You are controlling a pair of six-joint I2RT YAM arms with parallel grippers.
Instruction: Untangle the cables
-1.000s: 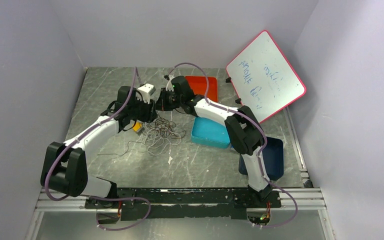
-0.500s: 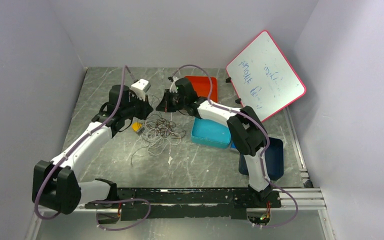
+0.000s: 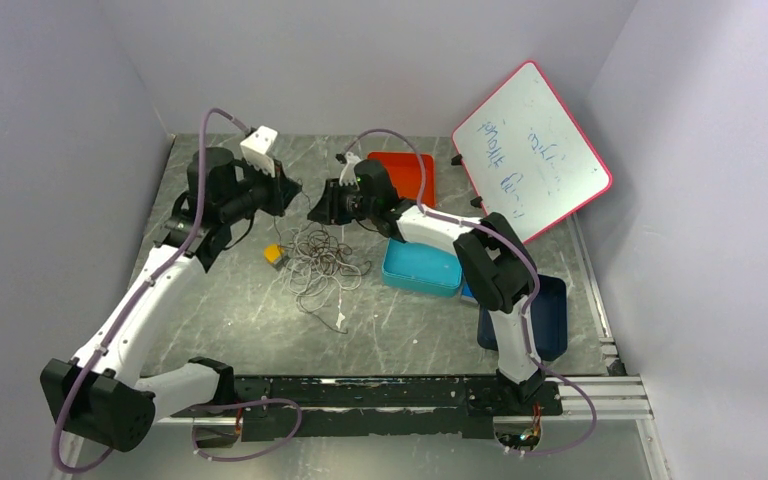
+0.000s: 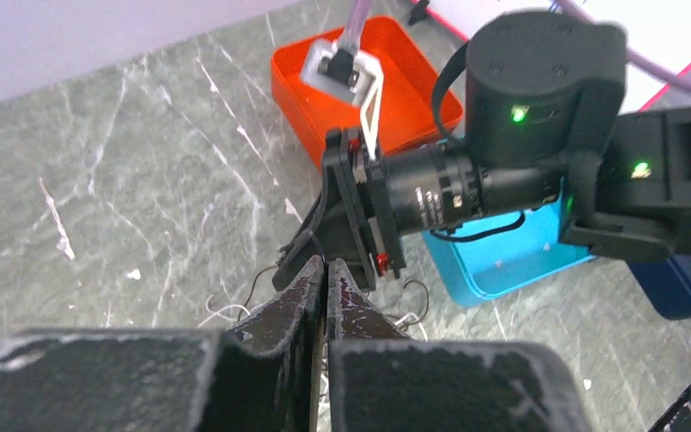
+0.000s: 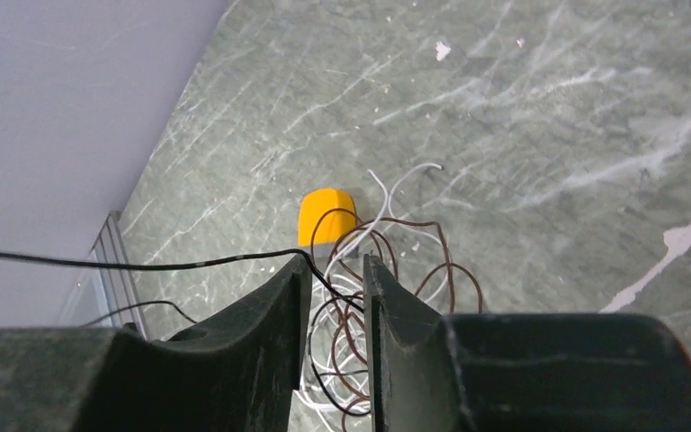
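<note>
The cables [image 3: 320, 262], thin black, white and brown cords, lie heaped below both grippers. Left gripper [image 4: 326, 270] has clamped, perhaps on a black strand [image 5: 189, 264], and pulled away; right gripper [image 5: 335, 268] just loosened, freeing it.

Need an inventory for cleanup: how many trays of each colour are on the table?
Red tray: 1
Light blue tray: 1
Dark blue tray: 1
Total: 3
</note>
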